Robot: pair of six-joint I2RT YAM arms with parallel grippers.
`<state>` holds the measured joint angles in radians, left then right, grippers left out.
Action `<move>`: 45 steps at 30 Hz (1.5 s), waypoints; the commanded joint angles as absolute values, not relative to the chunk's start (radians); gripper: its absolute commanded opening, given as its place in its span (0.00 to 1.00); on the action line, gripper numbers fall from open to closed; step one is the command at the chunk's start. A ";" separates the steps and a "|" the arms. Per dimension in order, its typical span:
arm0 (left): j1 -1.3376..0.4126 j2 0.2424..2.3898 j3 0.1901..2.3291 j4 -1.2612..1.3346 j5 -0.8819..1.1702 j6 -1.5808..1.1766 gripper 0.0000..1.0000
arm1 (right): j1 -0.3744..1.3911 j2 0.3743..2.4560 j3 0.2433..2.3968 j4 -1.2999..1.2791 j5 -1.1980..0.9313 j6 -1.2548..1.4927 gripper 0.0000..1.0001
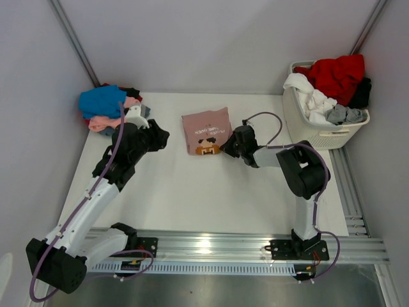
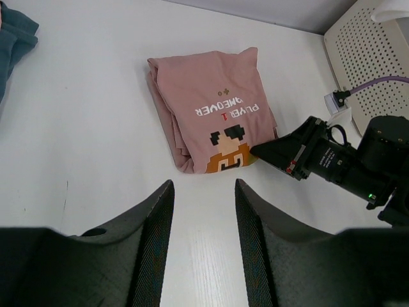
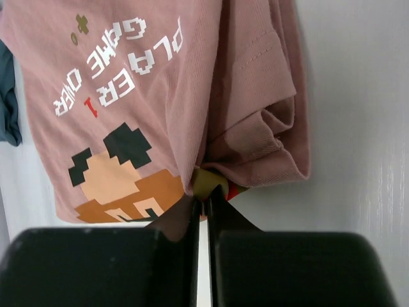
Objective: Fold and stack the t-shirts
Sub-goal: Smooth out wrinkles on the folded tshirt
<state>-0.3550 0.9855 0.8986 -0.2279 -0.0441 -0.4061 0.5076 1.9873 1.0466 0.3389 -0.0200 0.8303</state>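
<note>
White laminate tabletop (image 1: 192, 192) fills the overhead view, walled by pale grey panels (image 1: 211, 45). We see the dusty-pink t-shirt (image 1: 206, 130) folded into a rough rectangle ahead of both grippers. The left gripper (image 1: 161, 137) hangs short of it. The right gripper (image 1: 227, 148) meets its near corner, though from up here its jaws are too small for us to judge. Behind the left gripper a soft heap of tees (image 1: 105, 105), blue, salmon and slate, sits at the far corner. Out past the right gripper's outer side stands a white plastic basket (image 1: 319, 134) stuffed with crumpled cloth (image 1: 335, 73), red, white and grey.

From the left wrist, we find its two ribbed black fingers (image 2: 153, 243) partly open with nothing between them. The shirt lies flat just ahead, its pixel cartoon and blocky white lettering upside down.

From the right wrist, the jaws are pressed together on the shirt's lower hem, pinching a bunched fold of fine knit beside the orange print. A stitched sleeve edge curls just right of the pinch.
</note>
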 commanded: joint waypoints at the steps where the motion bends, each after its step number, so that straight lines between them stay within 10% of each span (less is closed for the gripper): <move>1: -0.356 0.960 0.894 -0.218 -0.048 -0.377 0.47 | 0.529 2.006 1.094 0.304 0.020 0.795 0.00; 19: -0.388 0.992 0.907 -0.195 0.047 -0.377 0.47 | 0.555 1.612 0.868 -0.239 0.208 0.650 0.00; 30: -0.439 1.214 1.006 -0.173 0.196 -0.376 0.47 | 0.324 1.739 1.126 -0.381 0.477 0.661 0.00; 34: -0.439 1.345 1.069 -0.204 0.252 -0.357 0.47 | 0.319 1.857 1.270 -0.256 0.360 0.608 0.20; 40: -0.437 1.538 1.179 -0.224 0.346 -0.345 0.48 | 0.373 1.853 1.335 -0.242 0.350 0.536 0.88; 45: -0.430 1.753 1.337 -0.296 0.437 -0.368 0.50 | 0.374 1.731 1.264 -0.225 0.354 0.505 0.92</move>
<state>-0.4309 1.6596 1.2301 -0.2562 0.3450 -0.3744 0.3824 1.8385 1.2900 -0.2565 0.3374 0.5442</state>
